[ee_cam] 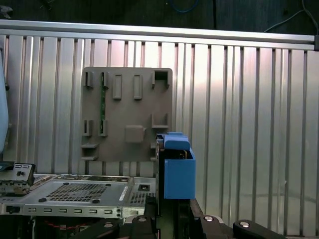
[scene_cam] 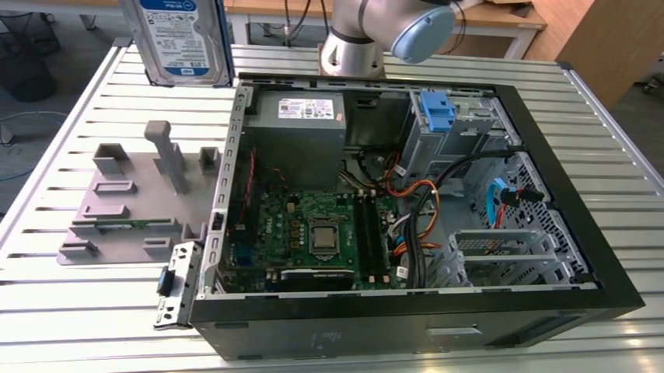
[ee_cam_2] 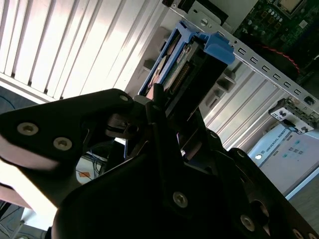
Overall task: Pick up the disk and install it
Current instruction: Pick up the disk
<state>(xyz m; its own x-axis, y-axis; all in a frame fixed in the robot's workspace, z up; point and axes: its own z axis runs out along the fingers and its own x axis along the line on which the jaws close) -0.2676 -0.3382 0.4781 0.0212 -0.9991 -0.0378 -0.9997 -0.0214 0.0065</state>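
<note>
Between the jaws | disk point(ee_cam_2: 185, 69) clamped | over slatted table point(ee_cam: 249, 124)

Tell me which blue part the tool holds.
The bracket on the disk, clamped in the tool; the latch stands inside the case.

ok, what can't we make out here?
- disk: top cut off by the exterior view's upper edge.
- Where the jaws meet the disk: second wrist view, covered by the gripper housing.
- Disk label: first wrist view shows it end-on, blue bracket in front.
- drive cage interior in the computer case: exterior view, cage walls and cables cover it.
</note>
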